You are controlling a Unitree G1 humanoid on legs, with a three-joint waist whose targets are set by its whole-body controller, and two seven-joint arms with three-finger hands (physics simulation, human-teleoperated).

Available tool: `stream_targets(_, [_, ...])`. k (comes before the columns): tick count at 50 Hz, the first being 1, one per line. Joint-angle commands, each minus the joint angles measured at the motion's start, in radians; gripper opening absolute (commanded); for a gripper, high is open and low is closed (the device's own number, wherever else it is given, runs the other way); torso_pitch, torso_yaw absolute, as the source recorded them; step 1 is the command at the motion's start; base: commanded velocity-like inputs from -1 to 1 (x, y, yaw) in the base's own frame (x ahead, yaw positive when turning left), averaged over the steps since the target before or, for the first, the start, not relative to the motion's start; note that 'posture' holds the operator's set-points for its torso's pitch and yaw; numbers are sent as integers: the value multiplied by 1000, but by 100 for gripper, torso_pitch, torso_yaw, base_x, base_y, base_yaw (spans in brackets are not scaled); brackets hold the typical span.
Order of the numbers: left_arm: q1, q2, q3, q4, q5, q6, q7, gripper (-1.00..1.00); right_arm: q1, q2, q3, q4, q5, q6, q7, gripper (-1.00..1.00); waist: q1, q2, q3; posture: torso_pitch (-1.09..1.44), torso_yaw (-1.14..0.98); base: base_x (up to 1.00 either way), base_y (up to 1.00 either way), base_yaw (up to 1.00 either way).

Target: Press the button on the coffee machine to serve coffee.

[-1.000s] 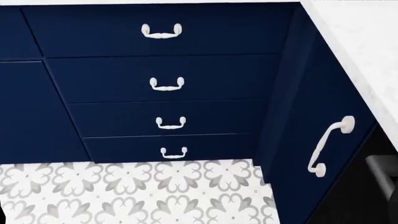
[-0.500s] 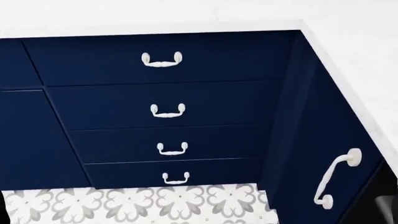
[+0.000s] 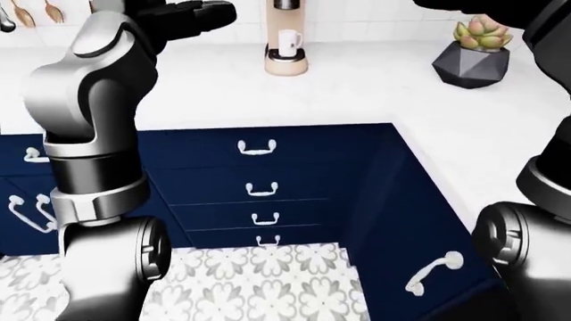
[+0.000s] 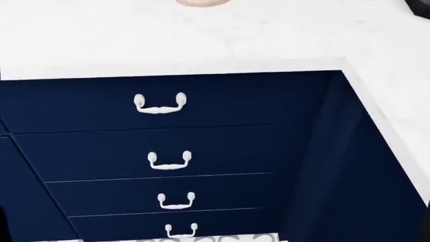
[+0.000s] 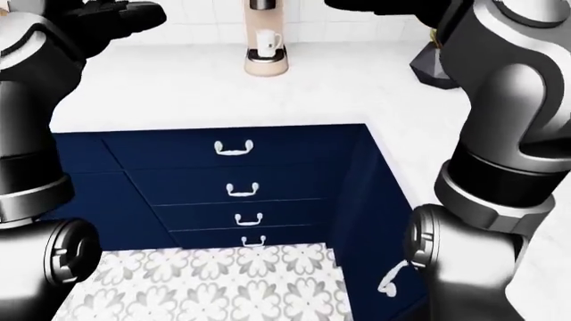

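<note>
Nearest, below the counter [image 3: 357, 93], patterned floor [image 3: 259, 281] shows between the two raised arms. Above it a navy cabinet carries a stack of four drawers [image 4: 168, 146] with white handles, the stack meeting a second cabinet run at an inner corner to its right. The counter's white edge bends at that corner, and the top spreads wide and bare from the edge up to the machine.

The coffee machine [image 3: 286, 50] stands on the counter near the tiled wall, almost straight above the drawers in the left-eye view. It has a round beige base and a beige upright column, with a white cup [image 3: 289, 41] sitting on the base. I cannot make out its button.

The left hand [image 3: 192, 17] is raised left of the machine, well apart from it, its dark fingers stretched out toward it. The right hand [image 5: 383, 8] is up at the machine's right; whether its fingers are spread I cannot tell. Right of the machine sits a dark faceted pot [image 3: 471, 63] with a succulent.
</note>
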Motion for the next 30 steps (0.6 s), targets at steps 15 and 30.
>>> stream_targets(15, [-40, 20, 19, -40, -2, -39, 6, 100, -39, -10, -5, -22, 11, -34, -3, 100, 1, 84, -31, 0, 0, 52, 0, 0])
stream_targets(30, [-43, 24, 19, -28, -5, -44, 5, 100, -42, -10, -3, -21, 14, -35, -6, 100, 5, -10, -28, 0, 0, 52, 0, 0])
